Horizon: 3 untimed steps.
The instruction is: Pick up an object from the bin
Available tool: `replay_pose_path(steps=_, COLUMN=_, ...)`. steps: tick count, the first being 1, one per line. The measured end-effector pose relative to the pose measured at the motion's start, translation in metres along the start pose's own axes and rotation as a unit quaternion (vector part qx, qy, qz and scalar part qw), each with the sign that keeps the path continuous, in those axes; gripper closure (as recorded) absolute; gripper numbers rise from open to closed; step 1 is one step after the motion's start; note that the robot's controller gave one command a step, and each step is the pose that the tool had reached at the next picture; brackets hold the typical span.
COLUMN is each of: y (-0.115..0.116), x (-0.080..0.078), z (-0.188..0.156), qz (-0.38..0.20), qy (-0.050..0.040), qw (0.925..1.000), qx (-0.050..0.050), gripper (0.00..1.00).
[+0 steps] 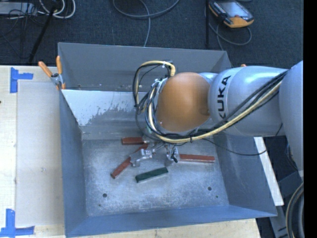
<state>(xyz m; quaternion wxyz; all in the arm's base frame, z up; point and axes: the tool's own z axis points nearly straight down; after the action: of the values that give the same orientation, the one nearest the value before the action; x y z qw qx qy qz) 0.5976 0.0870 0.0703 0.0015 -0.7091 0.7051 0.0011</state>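
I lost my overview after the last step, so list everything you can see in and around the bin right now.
brown bars: three, reddish-brown, bin floor; one at the gripper's left, one slanted at front left, one at right
green bar: one, dark green, floor just in front of the gripper
bin: one, grey metal
handheld device: one, orange and grey, floor beyond the bin
arm: one, silver with an orange cover, from the right
gripper: one, open, low among the bars
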Motion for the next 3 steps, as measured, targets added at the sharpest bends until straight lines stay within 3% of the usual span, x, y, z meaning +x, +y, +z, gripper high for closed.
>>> replay_pose_path(steps=1, y=-0.019, x=-0.038, z=0.000, qz=-0.014, qy=-0.0001, qw=0.9999, qx=0.000, gripper=0.00)
replay_pose_path(steps=2, y=0.012, x=-0.067, z=0.001, qz=-0.008, qy=0.0005, qw=1.0000, qx=-0.002, gripper=0.00)
replay_pose_path(steps=3, y=0.010, x=-0.065, z=0.001, qz=-0.005, qy=0.0007, qw=1.0000, qx=-0.001, gripper=1.00)
